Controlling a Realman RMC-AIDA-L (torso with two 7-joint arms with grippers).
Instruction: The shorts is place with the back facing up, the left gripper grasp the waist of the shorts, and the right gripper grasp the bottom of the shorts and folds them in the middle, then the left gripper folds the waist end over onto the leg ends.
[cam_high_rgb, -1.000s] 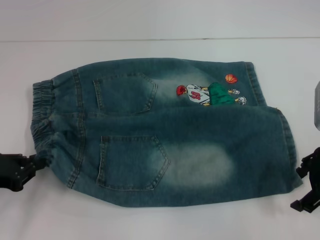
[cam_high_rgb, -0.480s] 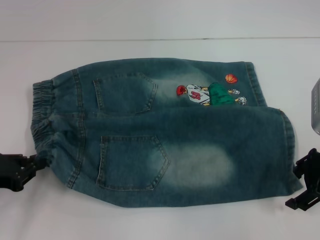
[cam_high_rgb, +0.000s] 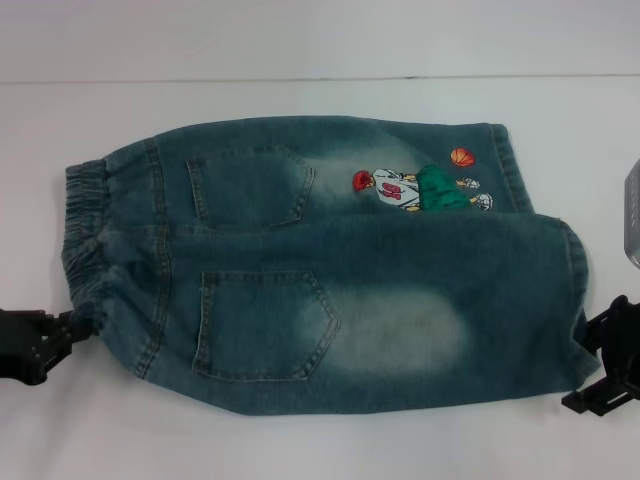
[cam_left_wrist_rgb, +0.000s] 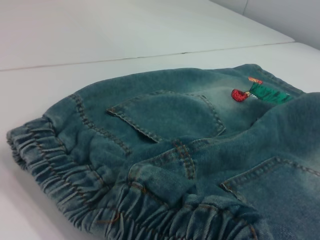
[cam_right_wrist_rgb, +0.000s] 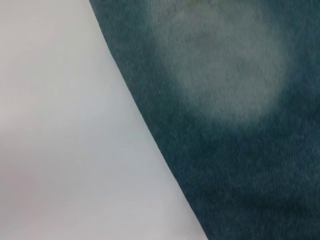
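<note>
The left gripper (cam_high_rgb: 62, 328) touches the shorts' (cam_high_rgb: 320, 265) waist and the right gripper (cam_high_rgb: 600, 370) sits by the bottom of the shorts (cam_high_rgb: 572, 290), but I cannot tell if either claw is squeezed, so a loose pinch might let the denim slip.

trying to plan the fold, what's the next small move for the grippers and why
Probably close the right gripper onto the near leg hem. It sits at the hem corner of the shorts, which lie flat, back pockets up, unfolded. The left gripper is already at the near waist corner.
</note>
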